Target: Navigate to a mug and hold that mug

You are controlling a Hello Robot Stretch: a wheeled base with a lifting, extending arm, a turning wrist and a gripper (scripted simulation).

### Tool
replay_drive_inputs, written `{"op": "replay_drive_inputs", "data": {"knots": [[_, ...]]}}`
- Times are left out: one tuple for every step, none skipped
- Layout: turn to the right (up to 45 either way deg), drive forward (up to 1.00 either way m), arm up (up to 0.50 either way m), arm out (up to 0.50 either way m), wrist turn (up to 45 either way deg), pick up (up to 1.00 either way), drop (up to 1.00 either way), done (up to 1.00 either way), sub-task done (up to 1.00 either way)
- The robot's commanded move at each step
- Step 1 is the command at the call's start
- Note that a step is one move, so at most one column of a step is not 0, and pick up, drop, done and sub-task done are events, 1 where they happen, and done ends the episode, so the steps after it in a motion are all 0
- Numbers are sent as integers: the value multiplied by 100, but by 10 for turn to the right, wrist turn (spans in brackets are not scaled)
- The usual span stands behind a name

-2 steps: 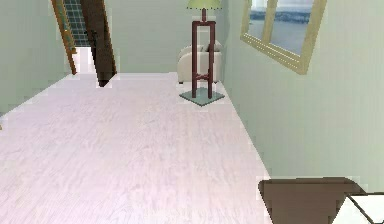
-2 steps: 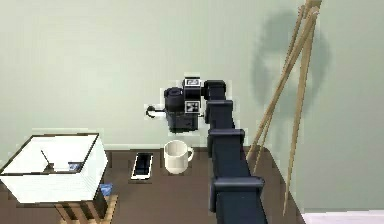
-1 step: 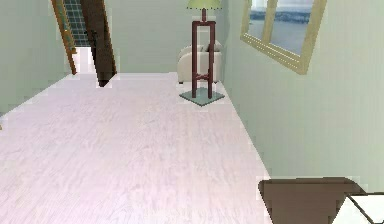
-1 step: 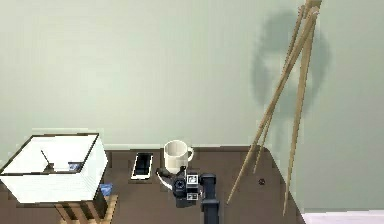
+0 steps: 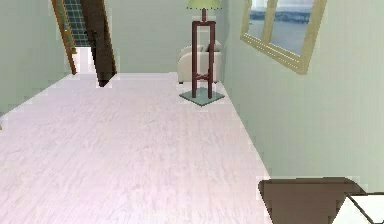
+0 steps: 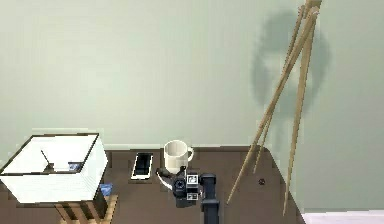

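A white mug (image 6: 177, 155) stands upright on a dark brown tabletop (image 6: 262, 168) in the arm side view, close to the pale green wall. The gripper (image 6: 170, 177) reaches in from the dark arm bar (image 6: 211, 205) at the bottom edge, its far end just below and beside the mug's base. With the mug standing on the table right at the fingers, I cannot tell whether the gripper holds anything or touches the mug.
Left of the mug lie a white phone (image 6: 142, 165) and a big white open box (image 6: 52, 168). Slanting wooden tripod legs (image 6: 285, 110) rise at the right. Ahead, pale floor (image 5: 130, 140) leads to a floor lamp (image 5: 204, 50), a white seat (image 5: 186, 64) and an open door (image 5: 98, 40).
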Motion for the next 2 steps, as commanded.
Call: {"op": "replay_drive_inputs", "data": {"knots": [[0,0,10,0,0,0,0,0,0],[0,0,0,0,0,0,0,100,0]]}}
